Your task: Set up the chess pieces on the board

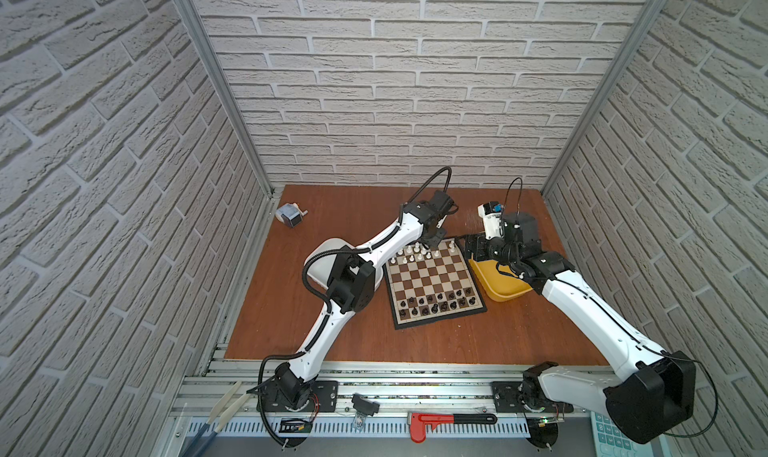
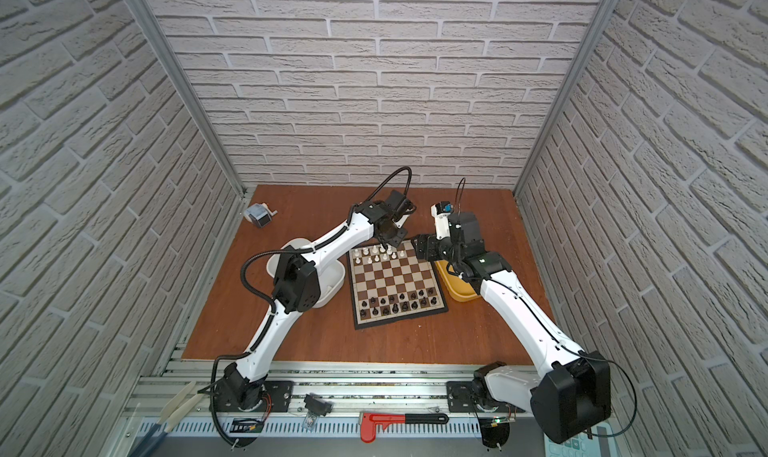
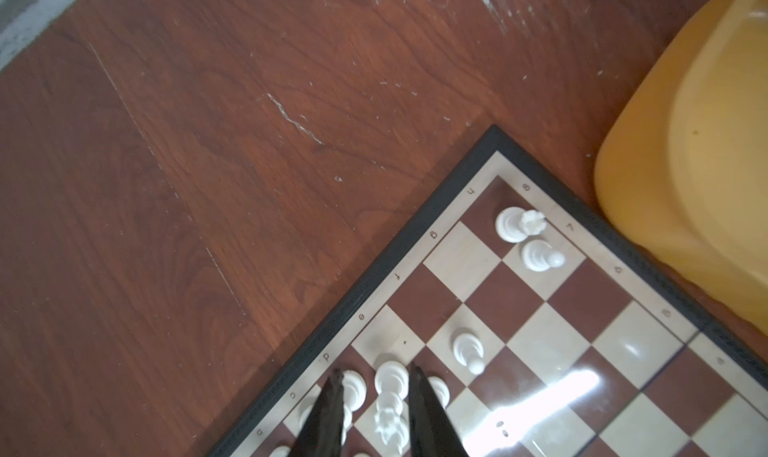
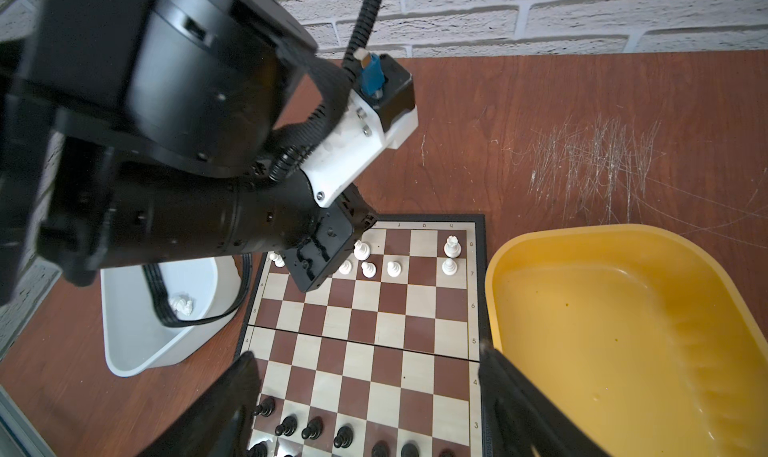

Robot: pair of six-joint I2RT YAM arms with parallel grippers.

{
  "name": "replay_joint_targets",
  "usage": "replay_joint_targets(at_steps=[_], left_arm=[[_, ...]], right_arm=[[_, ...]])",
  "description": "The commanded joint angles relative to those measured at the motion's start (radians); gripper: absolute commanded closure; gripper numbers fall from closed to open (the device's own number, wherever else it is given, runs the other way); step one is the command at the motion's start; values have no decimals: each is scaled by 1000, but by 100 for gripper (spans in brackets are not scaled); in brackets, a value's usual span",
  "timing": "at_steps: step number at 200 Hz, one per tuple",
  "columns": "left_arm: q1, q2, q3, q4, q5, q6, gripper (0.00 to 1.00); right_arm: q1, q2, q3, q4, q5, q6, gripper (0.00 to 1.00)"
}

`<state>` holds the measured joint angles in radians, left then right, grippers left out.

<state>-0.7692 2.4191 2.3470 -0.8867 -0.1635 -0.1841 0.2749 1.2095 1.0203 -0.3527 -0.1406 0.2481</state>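
Observation:
The board (image 1: 434, 282) (image 2: 395, 280) lies mid-table. Several white chess pieces (image 1: 419, 253) stand on its two far rows, and black ones (image 1: 436, 303) fill the two near rows. My left gripper (image 3: 375, 369) hangs over the far rows (image 1: 432, 247), open, its jaws a little apart above a tall crowned white piece (image 3: 390, 384) that stands on its square. A rook (image 3: 511, 224) and a pawn (image 3: 538, 256) occupy the far corner. My right gripper (image 4: 366, 352) is wide open and holds nothing, hovering by the board's far right corner (image 1: 471, 247).
A yellow tub (image 1: 503, 286) (image 4: 602, 330) sits against the board's right edge under my right arm. A white tub (image 1: 320, 263) sits left of the board under my left arm, with a white piece (image 4: 183, 305) inside. A small grey device (image 1: 291, 214) stands at the far left.

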Motion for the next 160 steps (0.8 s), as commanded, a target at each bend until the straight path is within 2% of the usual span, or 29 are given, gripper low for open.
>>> replay_joint_targets(at_steps=[1,50,160], left_arm=[[-4,-66,-28,-22,8,-10,72],[-13,-101,-168,11,38,-30,76],[-5,-31,-131,7,42,-45,73]], right_arm=[[4,-4,0,31,-14,-3,17],[4,-2,-6,36,-28,-7,17],[4,3,-5,37,-34,-10,18]])
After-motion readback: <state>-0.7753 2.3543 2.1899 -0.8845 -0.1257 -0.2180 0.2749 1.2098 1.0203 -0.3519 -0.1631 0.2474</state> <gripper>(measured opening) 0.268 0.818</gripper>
